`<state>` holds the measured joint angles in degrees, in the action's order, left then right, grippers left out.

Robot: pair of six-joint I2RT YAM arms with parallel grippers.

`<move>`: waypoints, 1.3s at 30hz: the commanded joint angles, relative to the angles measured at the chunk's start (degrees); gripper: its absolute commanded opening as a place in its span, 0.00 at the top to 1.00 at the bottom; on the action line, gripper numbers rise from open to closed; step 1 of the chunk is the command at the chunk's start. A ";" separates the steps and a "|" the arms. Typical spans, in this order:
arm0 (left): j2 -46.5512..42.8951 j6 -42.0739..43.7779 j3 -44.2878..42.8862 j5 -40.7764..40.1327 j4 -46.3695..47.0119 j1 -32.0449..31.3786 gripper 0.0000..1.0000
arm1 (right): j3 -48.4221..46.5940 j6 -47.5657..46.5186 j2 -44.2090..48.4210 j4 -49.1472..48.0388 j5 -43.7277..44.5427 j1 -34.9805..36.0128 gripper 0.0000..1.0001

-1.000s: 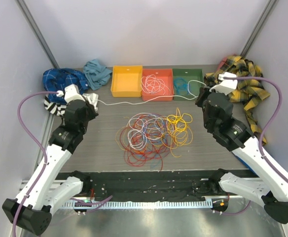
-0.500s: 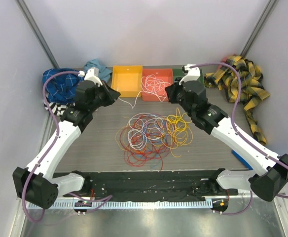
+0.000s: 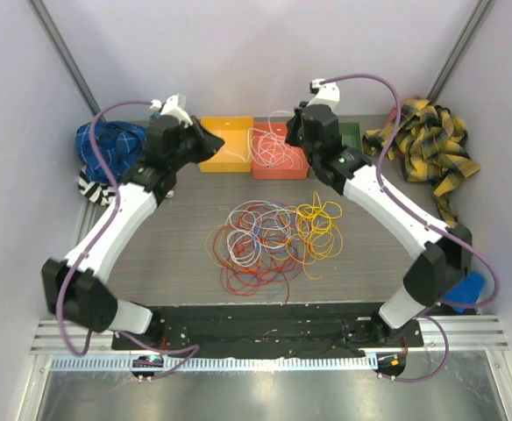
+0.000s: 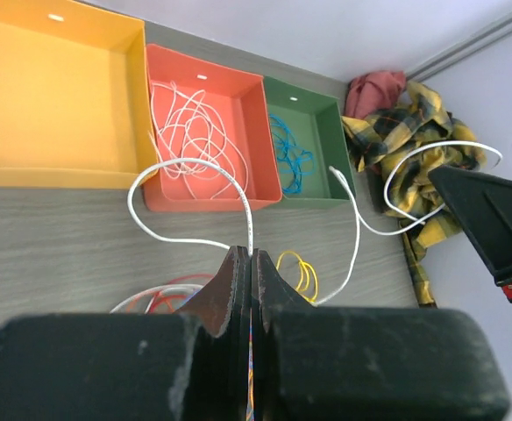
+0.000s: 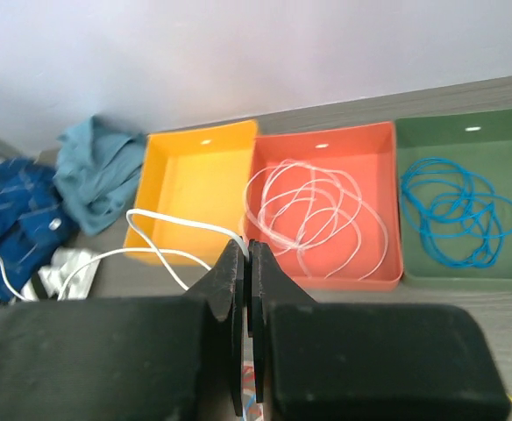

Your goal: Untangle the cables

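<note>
Above the orange and red bins (image 3: 269,173) at the table's far edge, both arms are reaching inward. The left gripper (image 4: 250,254) is pinching a white cable (image 4: 186,163) between closed jaws. The right gripper (image 5: 245,246), jaws closed too, seems to be clamping the same cable, though its contact is partly hidden. The coloured tangle (image 3: 269,239) is lying mid-table.

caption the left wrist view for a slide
Left gripper shut on a white cable in front of the orange bin
</note>
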<state>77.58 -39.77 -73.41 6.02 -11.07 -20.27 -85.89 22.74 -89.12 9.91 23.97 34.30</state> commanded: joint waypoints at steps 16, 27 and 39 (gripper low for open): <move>44.33 -3.04 -35.23 11.56 5.45 -2.75 0.91 | -38.18 1.69 -37.60 8.28 -5.42 -10.57 0.99; 45.11 -0.66 -35.65 10.50 4.04 -3.02 0.66 | -45.08 4.15 -46.32 10.31 -7.71 -11.98 0.68; 42.24 1.27 -38.76 6.29 2.10 -4.42 0.35 | -14.72 6.26 -19.82 -5.93 -3.22 -11.54 0.25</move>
<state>125.95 -39.88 -114.30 14.92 -8.82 -24.14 -108.64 26.87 -123.90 15.00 18.09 22.31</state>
